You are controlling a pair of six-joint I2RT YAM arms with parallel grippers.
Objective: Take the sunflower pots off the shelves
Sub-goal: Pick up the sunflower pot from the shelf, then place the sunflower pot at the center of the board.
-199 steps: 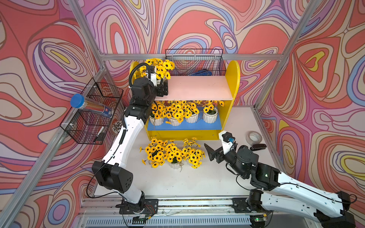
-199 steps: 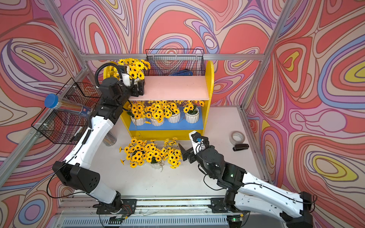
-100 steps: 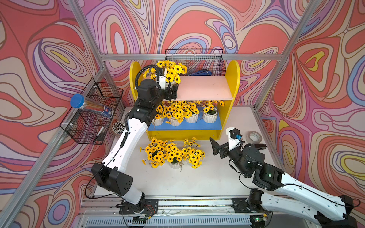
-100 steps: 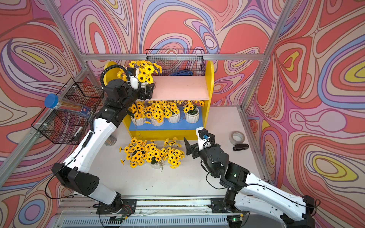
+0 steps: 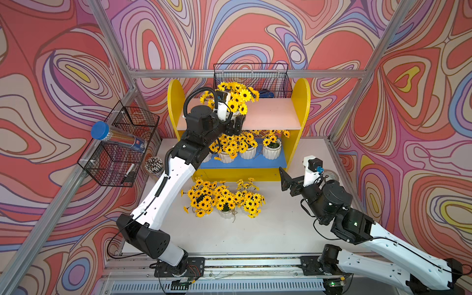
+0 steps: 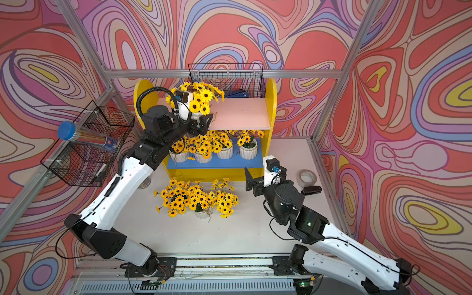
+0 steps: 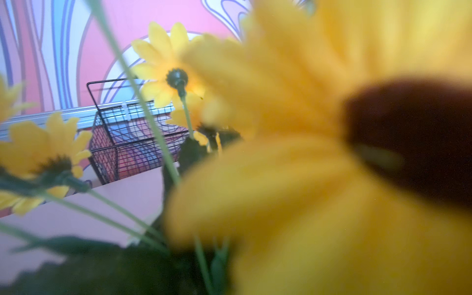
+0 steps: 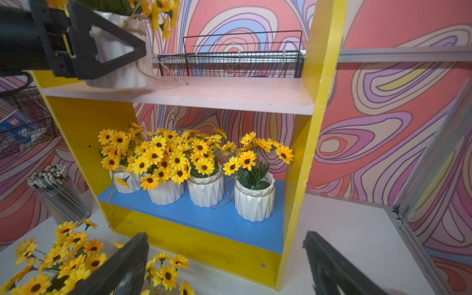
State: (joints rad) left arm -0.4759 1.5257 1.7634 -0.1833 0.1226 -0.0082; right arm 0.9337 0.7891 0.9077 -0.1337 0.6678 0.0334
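Ceramic of sunflower pot (image 8: 132, 71) looks rigid, brittle: left claw (image 5: 237, 119), upper centre of frame, clamps its ribbed waist; right claw (image 8: 224, 240) gapes.

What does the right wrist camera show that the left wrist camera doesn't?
Only right wrist: four sunflower pots on the blue lower board, the left pincer clasping another pot, and the open right pincer. Only left wrist: blurred blooms pressed up close. Both: the pink upper board and black wire basket.
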